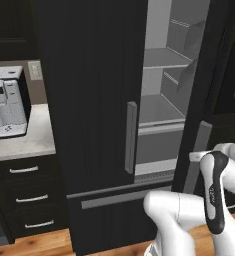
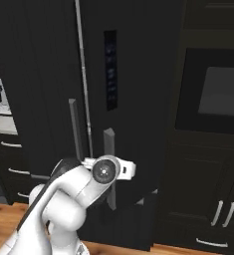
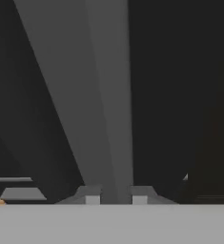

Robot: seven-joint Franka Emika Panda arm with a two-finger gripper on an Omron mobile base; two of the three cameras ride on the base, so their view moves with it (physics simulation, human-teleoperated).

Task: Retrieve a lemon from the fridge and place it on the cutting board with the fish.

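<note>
Left base view: fridge (image 1: 94, 125) right door swung partly open, grey shelves (image 1: 161, 107) exposed; no lemon seen on them. Coffee machine (image 1: 6, 102) on counter (image 1: 26, 145).

Right base view: gripper (image 2: 119, 169) at the door handle (image 2: 110, 167), likely to pull.

Hand view: fingers (image 3: 92, 195) pinching the handle bar between them.

The arm (image 1: 189, 210) is all glossy white rounded shells with dark joints, a black strip with faint lettering, and a round grey cap with a screw on the wrist.
</note>
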